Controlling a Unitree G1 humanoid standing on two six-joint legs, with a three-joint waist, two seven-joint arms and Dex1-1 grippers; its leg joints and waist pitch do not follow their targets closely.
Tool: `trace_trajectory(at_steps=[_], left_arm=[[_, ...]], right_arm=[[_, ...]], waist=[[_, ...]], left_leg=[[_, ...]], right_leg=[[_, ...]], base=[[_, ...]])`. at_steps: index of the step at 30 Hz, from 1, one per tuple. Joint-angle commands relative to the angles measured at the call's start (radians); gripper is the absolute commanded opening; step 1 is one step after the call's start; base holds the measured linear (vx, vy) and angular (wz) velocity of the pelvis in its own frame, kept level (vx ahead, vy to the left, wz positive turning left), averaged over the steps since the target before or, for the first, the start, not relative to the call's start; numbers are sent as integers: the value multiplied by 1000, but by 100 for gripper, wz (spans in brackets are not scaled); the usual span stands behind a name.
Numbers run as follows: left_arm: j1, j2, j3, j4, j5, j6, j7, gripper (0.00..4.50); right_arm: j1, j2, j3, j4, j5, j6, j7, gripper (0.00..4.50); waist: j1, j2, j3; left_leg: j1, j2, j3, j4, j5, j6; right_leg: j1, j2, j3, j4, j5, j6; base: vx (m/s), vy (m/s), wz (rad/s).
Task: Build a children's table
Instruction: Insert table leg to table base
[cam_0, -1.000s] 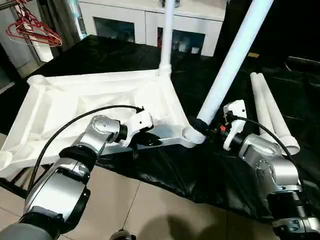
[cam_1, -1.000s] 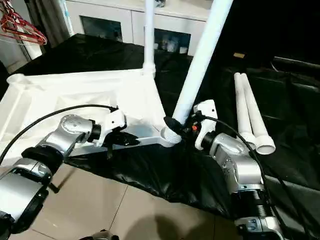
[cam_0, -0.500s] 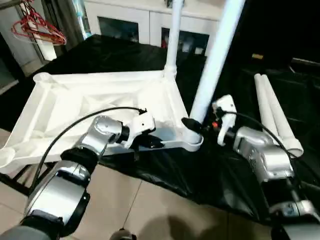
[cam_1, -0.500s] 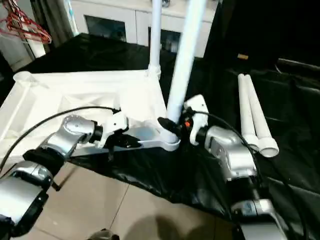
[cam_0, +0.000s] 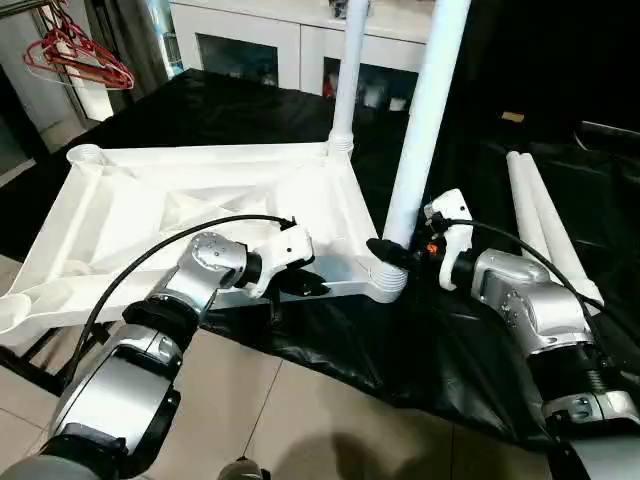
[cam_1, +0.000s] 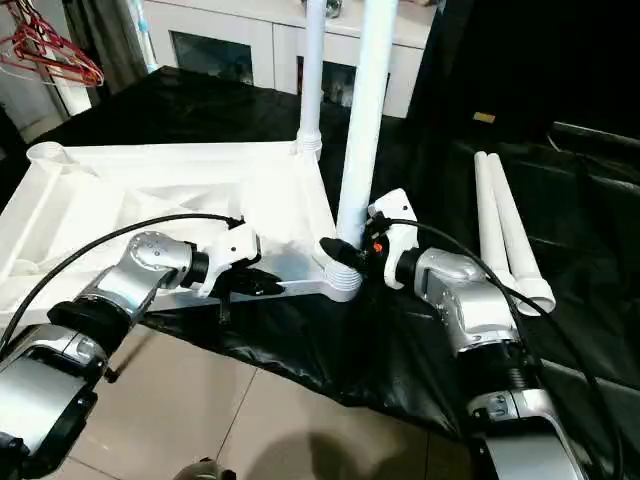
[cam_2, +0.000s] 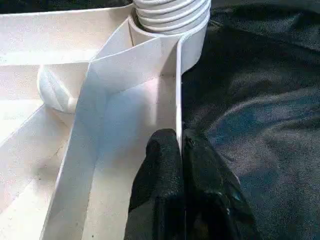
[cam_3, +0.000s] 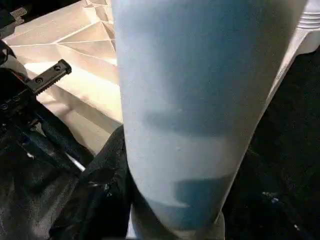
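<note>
Tabletop (cam_0: 150, 215) lies upside down, ribbed underside up, on a black-covered counter (cam_0: 450, 340), occupying the 9 to 12 o'clock part of the head view.

Far-corner leg (cam_0: 345, 75) stands upright in its socket at 12 o'clock.

Near-corner leg (cam_0: 425, 120) stands almost upright, its foot in the near socket (cam_0: 385, 280); whether it is fully seated I cannot tell.

Two loose legs (cam_0: 545, 225) lie side by side at 3 o'clock.

Judgement: roughly half done; two legs left, sockets at 9 o'clock empty.

Right end effector (cam_0: 385, 250) grips the near leg low down.

Left end effector (cam_2: 182, 150) is pinched on the tabletop's rim wall.

Room: white cabinet (cam_0: 260, 40) at 12 o'clock, red hangers (cam_0: 75, 55) at 10 o'clock, tiled floor (cam_0: 300, 420) at 6 o'clock.
</note>
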Motion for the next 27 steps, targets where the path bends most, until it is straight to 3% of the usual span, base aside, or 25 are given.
trace_trajectory(at_steps=[1, 10, 16, 27], left_arm=[[14, 2, 8, -18, 4, 14, 3, 0], [22, -2, 15, -44, -4, 26, -7, 0], [26, -3, 24, -52, -1, 32, 15, 0], [21, -13, 31, -43, 11, 30, 47, 0]], right_arm=[[11, -1, 0, 40, -14, -2, -2, 191], [-1, 60, -65, 98, 46, -51, -20, 191], [57, 91, -157, 119, 119, -65, -36, 190], [176, 113, -180, 88, 124, -153, -24, 190]], waist=[[-1, -4, -74], [-2, 1, -76], [0, 1, -76], [0, 4, -71]], left_leg=[[9, 45, -24, -71, -184, 8], [11, 47, -24, -73, -184, 9], [11, 49, -24, -73, -190, 13], [14, 49, -25, -79, -229, 8]], right_leg=[[54, -81, 61, -83, -214, -174], [54, -79, 61, -78, -169, -201], [54, -83, 61, -80, -174, -201], [51, -83, 61, -91, -233, -184]], base=[[0, 0, 0], [0, 0, 0], [0, 0, 0], [0, 0, 0]])
